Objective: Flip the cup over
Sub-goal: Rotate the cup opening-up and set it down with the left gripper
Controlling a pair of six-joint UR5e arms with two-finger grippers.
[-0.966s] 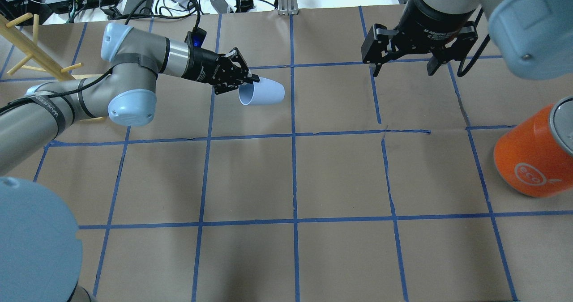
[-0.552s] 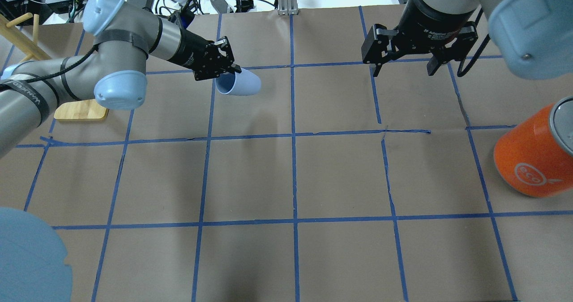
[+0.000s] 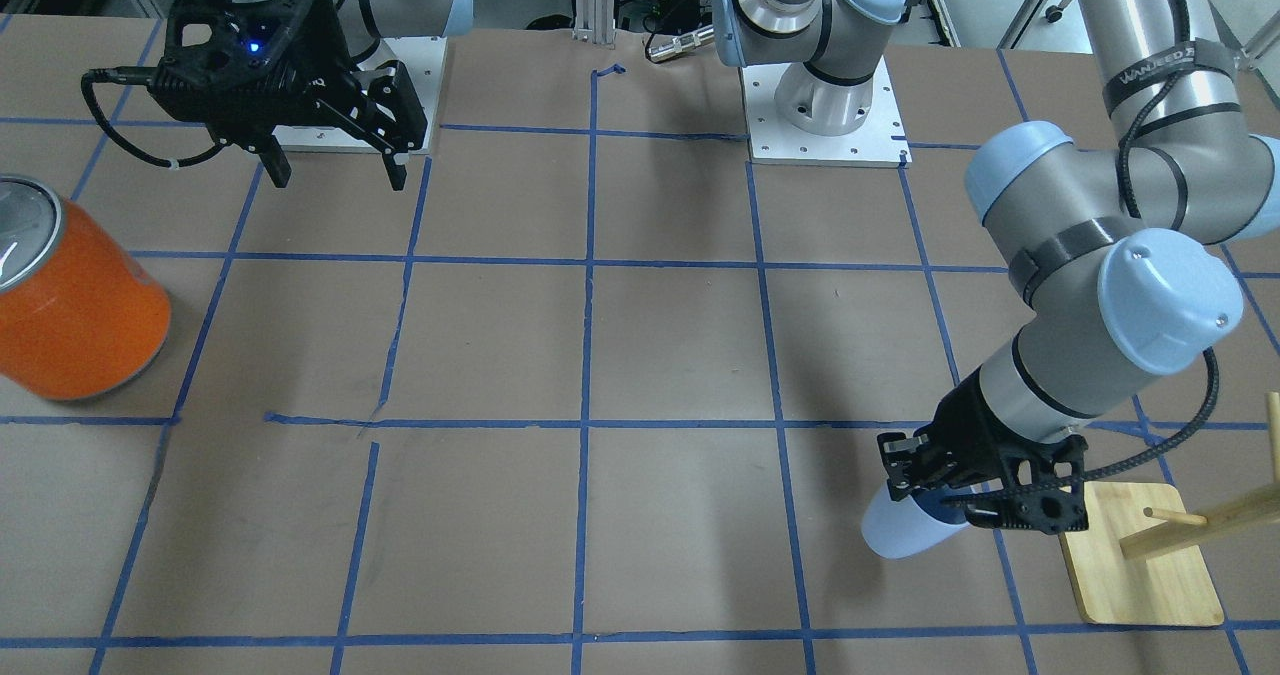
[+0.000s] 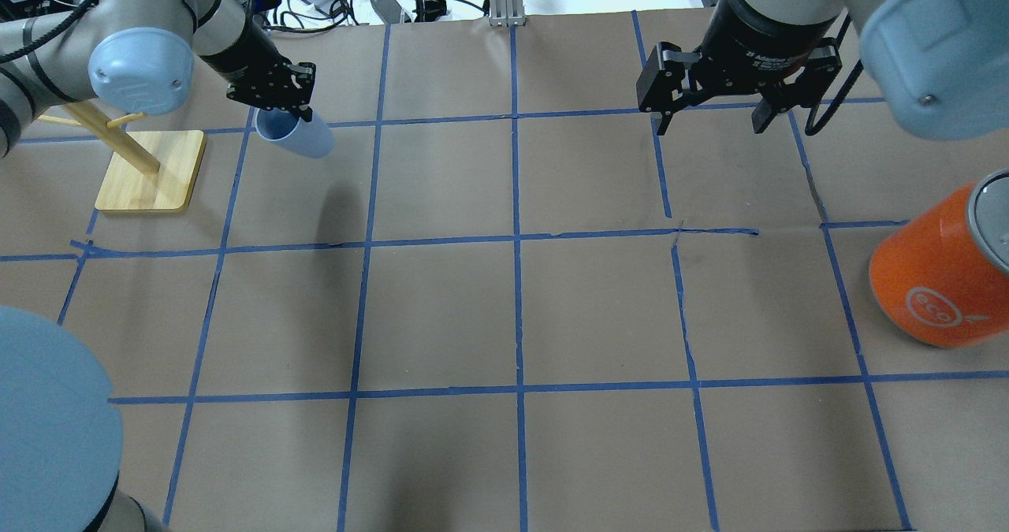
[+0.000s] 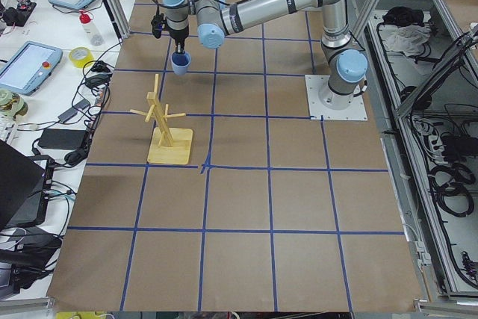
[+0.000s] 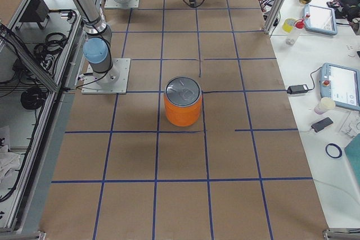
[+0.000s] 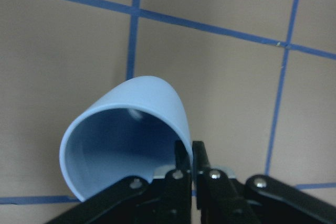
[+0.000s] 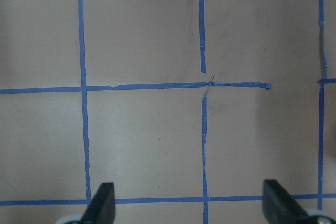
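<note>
The pale light-blue cup (image 4: 298,135) hangs above the table at the far left, tilted, its open mouth toward the gripper. My left gripper (image 4: 285,113) is shut on the cup's rim, one finger inside and one outside, as the left wrist view (image 7: 188,153) shows with the cup (image 7: 131,135). It also shows in the front-facing view: gripper (image 3: 950,500), cup (image 3: 900,530). My right gripper (image 4: 713,118) is open and empty, high over the far right of the table; its fingertips (image 8: 102,203) frame bare paper.
A wooden peg rack on a square base (image 4: 150,169) stands just left of the cup. A large orange can with a silver top (image 4: 942,268) stands at the right edge. Brown paper with a blue tape grid (image 4: 516,240) covers the table. Cables lie along the far edge.
My left gripper has carried the cup leftward and slightly farther away, from near the table's middle to beside the wooden rack. The right arm has not moved.
</note>
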